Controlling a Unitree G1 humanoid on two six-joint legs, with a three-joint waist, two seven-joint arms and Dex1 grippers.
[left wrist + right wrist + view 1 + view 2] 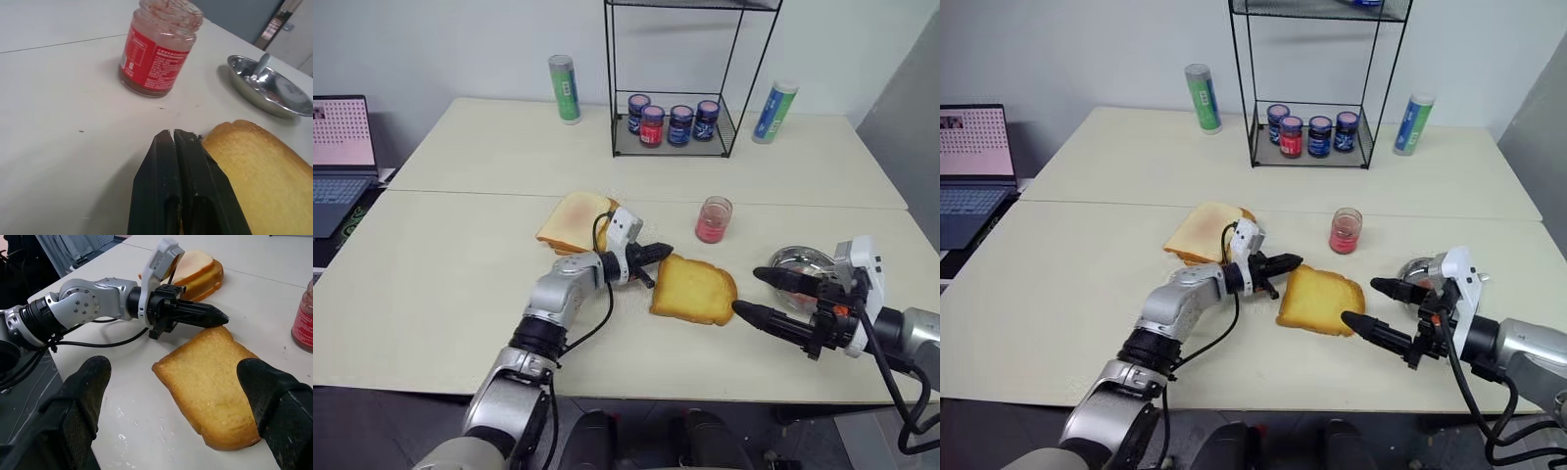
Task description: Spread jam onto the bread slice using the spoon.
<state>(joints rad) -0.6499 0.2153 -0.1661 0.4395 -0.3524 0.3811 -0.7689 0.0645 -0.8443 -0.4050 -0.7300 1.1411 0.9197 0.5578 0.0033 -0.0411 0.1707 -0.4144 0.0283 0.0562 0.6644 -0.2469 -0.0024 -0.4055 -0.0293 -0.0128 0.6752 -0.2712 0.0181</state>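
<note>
The golden toasted bread slice [693,291] lies flat on the table near the front. My left gripper [658,253] is shut and empty, its tips right at the slice's far left corner; the left wrist view shows its fingers [161,161] pressed together beside the crust [264,166]. My right gripper [749,292] is open just right of the slice, with one finger [83,382] on each side of the slice in the right wrist view. The open jar of pink-red jam [714,218] stands behind the slice. The spoon [259,66] rests in the round steel dish [244,90].
A stack of paler slices [576,220] lies behind my left gripper. The steel dish [783,257] sits just behind my right gripper. At the back stand a wire rack [612,98] holding dark lidded jars [674,122], a green can [565,88] and a blue-green can [774,112]. A laptop [340,147] is far left.
</note>
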